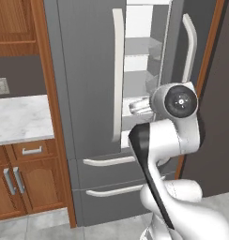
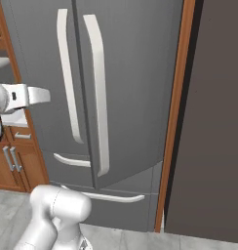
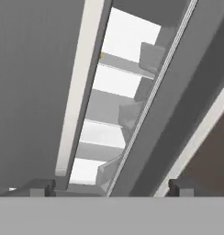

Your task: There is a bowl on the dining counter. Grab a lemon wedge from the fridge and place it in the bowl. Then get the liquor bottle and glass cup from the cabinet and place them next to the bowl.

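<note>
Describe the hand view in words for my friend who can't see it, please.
The fridge stands slightly ajar, and the gap shows its white shelves. A tiny yellow speck, possibly the lemon wedge, peeks from behind the left door's long white handle. The open gripper points at the gap.

One fridge point(image 1: 88, 70) stands before me, carrying two long door handles point(image 1: 117, 70) and two lower drawers point(image 1: 102, 176), each with one curved drawer handle point(image 1: 109, 161), making two. Through the gap between its two doors I count three white shelves point(image 3: 104, 105) and one yellow lemon wedge point(image 3: 101, 55) at twelve o'clock in my hand view, with my two fingertips point(image 3: 40, 187) at seven and five o'clock. At nine o'clock in the left base view are one marble counter point(image 1: 20, 117), one wall socket point(image 1: 1, 85), one small wooden drawer point(image 1: 32, 150) and two cabinet doors point(image 1: 36, 183).
</note>
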Controlling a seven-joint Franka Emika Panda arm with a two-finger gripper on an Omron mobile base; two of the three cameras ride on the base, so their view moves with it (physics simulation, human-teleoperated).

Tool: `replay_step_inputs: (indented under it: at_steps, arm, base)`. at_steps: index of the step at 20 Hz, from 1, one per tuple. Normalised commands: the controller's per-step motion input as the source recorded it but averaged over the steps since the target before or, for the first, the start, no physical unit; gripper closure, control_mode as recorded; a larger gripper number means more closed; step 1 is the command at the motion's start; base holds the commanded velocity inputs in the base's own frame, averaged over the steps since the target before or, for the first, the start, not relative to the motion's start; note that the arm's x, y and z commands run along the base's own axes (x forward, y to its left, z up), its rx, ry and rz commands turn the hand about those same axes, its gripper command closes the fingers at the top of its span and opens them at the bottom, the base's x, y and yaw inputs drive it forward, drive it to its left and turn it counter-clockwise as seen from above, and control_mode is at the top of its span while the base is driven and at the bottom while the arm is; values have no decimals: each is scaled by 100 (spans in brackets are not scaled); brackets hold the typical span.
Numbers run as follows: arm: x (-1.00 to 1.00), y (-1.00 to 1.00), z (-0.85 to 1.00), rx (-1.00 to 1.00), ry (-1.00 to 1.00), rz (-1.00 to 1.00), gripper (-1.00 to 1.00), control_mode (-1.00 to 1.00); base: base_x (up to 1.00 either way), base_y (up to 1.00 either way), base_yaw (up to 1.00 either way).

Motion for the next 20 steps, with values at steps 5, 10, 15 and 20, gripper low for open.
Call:
replay_step_inputs:
  at_steps: [5, 10, 15, 20]
  arm:
    - [69, 63, 20, -9, 28, -2, -100, -100]
    - [49, 7, -20, -8, 6, -6, -100, -100]
    - [92, 0, -35, -9, 4, -2, -100, -100]
    - [87, -17, -47, -1, 1, 0, -100, -100]
  base:
    - [0, 0, 0]
    - [0, 0, 0]
    - [0, 0, 0]
    - [0, 0, 0]
